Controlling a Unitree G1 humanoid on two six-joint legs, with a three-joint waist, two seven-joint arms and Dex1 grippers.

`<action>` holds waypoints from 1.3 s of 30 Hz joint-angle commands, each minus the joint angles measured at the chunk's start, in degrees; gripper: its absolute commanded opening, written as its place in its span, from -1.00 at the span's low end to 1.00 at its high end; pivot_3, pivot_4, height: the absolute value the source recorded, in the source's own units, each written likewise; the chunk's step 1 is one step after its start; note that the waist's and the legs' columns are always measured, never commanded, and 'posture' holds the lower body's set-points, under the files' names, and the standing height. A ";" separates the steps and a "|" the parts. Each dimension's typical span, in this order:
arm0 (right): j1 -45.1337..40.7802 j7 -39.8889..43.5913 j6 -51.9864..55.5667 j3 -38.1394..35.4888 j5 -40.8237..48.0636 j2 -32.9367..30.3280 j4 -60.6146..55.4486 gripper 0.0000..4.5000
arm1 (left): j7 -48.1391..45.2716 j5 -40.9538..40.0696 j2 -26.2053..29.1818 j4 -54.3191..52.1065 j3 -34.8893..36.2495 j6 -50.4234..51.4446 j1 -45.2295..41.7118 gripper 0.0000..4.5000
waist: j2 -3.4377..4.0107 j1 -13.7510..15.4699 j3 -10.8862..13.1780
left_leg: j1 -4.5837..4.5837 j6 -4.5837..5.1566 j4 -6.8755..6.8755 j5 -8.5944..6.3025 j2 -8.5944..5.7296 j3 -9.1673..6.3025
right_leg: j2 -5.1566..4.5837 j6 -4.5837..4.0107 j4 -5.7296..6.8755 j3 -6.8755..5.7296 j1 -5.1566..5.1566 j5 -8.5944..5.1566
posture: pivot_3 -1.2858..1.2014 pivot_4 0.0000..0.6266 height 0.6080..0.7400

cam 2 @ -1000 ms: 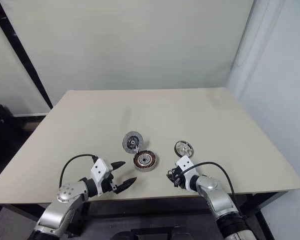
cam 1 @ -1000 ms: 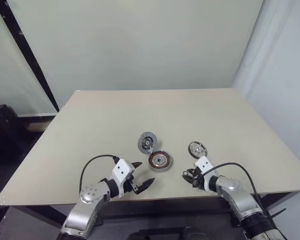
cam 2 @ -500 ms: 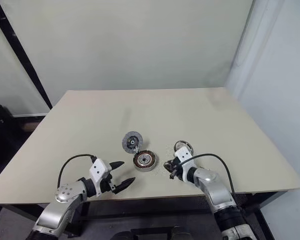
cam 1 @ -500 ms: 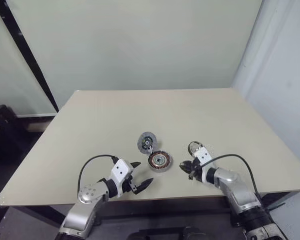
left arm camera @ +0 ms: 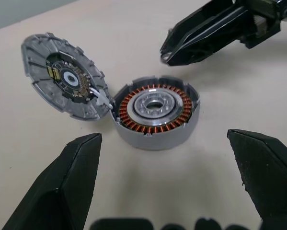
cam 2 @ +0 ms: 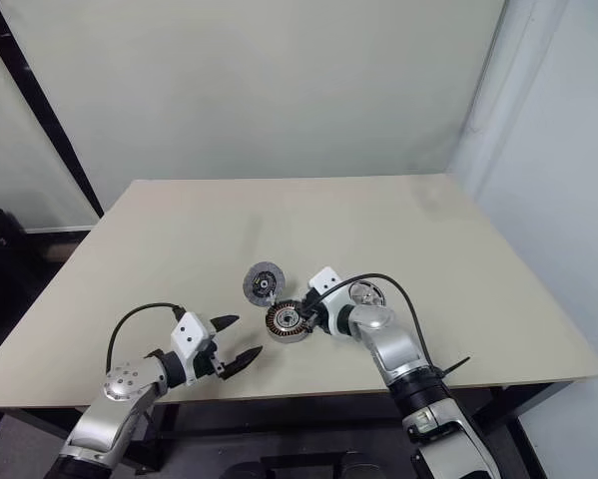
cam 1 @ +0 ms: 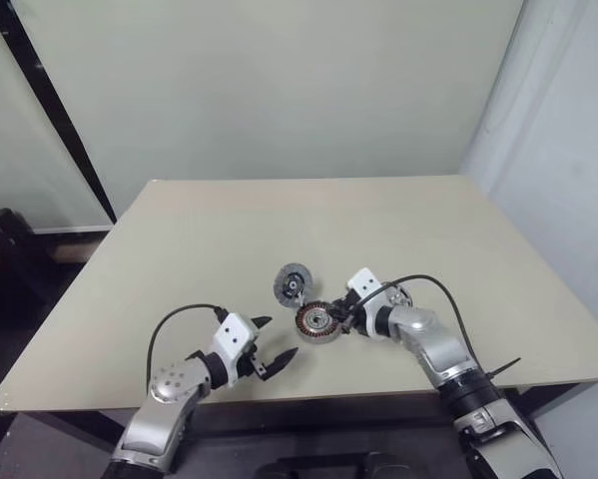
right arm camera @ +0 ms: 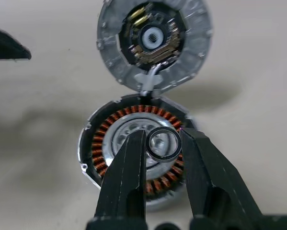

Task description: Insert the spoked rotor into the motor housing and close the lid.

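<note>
From the head views, we have our right hand (cam 1: 344, 321) reaching in over the beige table (cam 1: 179, 259) to the round silver motor housing with its ring of copper-orange windings (cam 1: 318, 319), while the shiny silver spoked rotor (cam 1: 396, 295) lies just behind that arm, untouched, and the ribbed grey metal lid with its dark hub (cam 1: 294, 284) stands open, touching the housing's far edge. Our left hand (cam 1: 272, 348) waits near the table's front edge, jaws spread wide and empty. In the left wrist view, the housing (left arm camera: 155, 112) sits between those splayed fingers (left arm camera: 69, 184) but apart from them, its centre bare. In the right wrist view, our fingers (right arm camera: 126, 177) are nearly closed on a tiny dark ring (right arm camera: 163, 144), held directly over the housing's metal centre. We judge this a preparatory seating step; next we must lower the ring squarely, release it, then fetch the rotor.
</note>
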 commanded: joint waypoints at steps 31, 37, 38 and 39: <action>-6.30 -1.45 -9.41 0.30 -4.19 5.97 15.10 -0.64 | -0.61 -0.83 1.15 -2.14 2.55 -1.09 1.34 1.00 | 0.01 -0.02 0.00 | 0.01 -0.01 -0.02 0.00 0.02 0.00 | 0.00 0.00 0.02 -0.01 -0.01 0.00 | 0.03 -1.00 1.00; -6.52 -1.55 -10.10 0.29 -4.84 5.90 16.42 -0.64 | -0.70 -0.80 1.13 -1.92 2.52 -1.37 1.37 1.00 | 0.01 -0.02 0.00 | 0.01 -0.01 -0.02 0.00 0.02 0.00 | 0.00 0.00 0.02 0.00 -0.01 0.01 | 0.03 -1.00 1.00; -6.53 -1.49 -10.01 0.30 -4.93 5.87 16.50 -0.64 | -0.72 -0.80 1.12 -1.90 2.52 -1.42 1.40 1.00 | 0.01 -0.02 0.00 | 0.01 -0.01 -0.02 0.00 0.02 0.00 | 0.00 0.00 0.02 0.00 -0.01 0.00 | 0.03 -1.00 1.00; -6.54 -1.44 -9.95 0.32 -4.99 5.83 16.58 -0.64 | -0.73 -0.80 1.12 -1.86 2.51 -1.45 1.42 1.00 | 0.01 -0.02 0.00 | 0.01 -0.01 -0.02 0.00 0.02 0.00 | 0.00 0.00 0.02 0.00 -0.01 0.00 | 0.03 -1.00 1.00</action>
